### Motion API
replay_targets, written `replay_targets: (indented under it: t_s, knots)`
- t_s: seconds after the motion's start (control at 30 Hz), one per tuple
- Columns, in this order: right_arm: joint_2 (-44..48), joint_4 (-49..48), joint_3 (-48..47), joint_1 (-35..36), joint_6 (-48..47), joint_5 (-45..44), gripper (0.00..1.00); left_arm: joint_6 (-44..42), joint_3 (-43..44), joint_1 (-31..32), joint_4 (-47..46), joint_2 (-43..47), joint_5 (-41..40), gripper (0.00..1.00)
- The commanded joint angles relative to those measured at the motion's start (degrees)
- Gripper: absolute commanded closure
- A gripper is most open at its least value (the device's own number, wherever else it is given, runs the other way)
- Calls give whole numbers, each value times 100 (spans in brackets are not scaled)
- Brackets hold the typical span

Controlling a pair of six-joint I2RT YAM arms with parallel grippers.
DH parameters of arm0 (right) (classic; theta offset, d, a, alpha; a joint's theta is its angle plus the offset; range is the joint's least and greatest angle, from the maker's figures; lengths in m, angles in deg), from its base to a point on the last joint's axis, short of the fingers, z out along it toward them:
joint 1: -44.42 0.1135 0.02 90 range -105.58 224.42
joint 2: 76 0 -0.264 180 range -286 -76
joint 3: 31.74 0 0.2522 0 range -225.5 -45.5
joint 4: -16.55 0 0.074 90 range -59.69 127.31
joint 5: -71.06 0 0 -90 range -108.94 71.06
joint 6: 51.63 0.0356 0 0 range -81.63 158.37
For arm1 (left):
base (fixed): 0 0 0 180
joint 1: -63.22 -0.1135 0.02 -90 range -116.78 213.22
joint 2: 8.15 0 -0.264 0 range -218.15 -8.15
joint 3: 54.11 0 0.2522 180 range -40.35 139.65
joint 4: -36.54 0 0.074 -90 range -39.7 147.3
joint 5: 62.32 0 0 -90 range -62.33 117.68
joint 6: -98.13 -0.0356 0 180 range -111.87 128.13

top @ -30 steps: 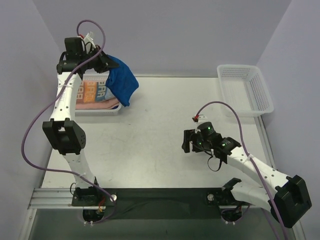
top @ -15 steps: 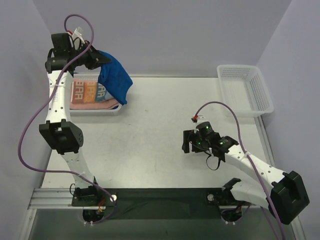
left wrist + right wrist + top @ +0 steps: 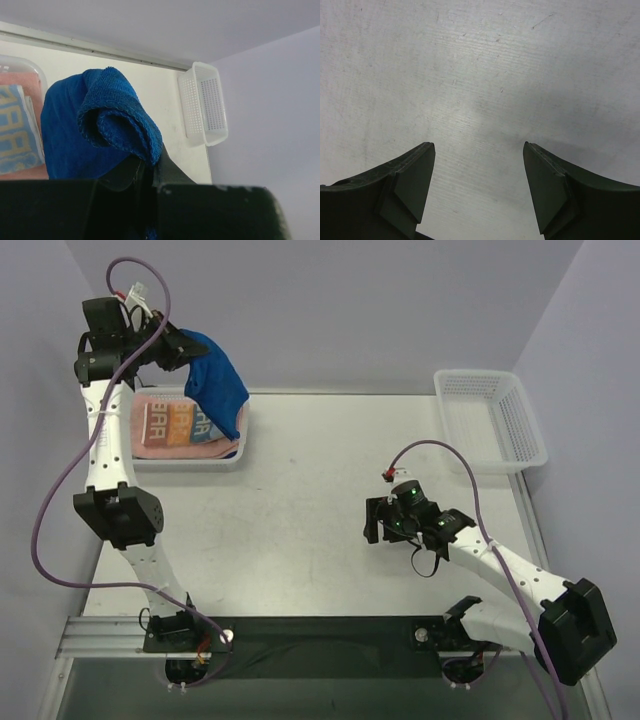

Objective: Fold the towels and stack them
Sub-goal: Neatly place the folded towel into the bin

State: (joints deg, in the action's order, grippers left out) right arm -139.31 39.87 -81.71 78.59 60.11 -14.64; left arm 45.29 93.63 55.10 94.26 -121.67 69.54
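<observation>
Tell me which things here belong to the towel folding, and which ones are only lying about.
Job: blue towel, gripped by the left end effector; lettered towel; pink towel beneath it.
Lying about: left basket holding those two; right basket.

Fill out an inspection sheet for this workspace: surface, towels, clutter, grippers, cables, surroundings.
Surface: table, pale and scuffed, nothing lying on its middle.
Job's things: blue towel hangs bunched in the air over the left basket; lettered towel lies on the pink towel inside that basket.
Clutter: right basket at the far right corner, empty.
Grippers: left gripper raised, shut on the blue towel; right gripper open, empty, over bare table.
Cables: purple cables loop free along both arms, touching no towel.
Surroundings: plain lilac walls; nothing else seen.
</observation>
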Motion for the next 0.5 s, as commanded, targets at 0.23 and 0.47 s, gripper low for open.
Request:
replay_targets:
  t_s: [0.23,0.47]
  knots:
    - [20,2,-203,-95,-99,-113,28,168,226,-128,-231,-136,85,100]
    - [3,2,-194,-104,-91,-104,28,80,94,-234,-239,-188,6,100]
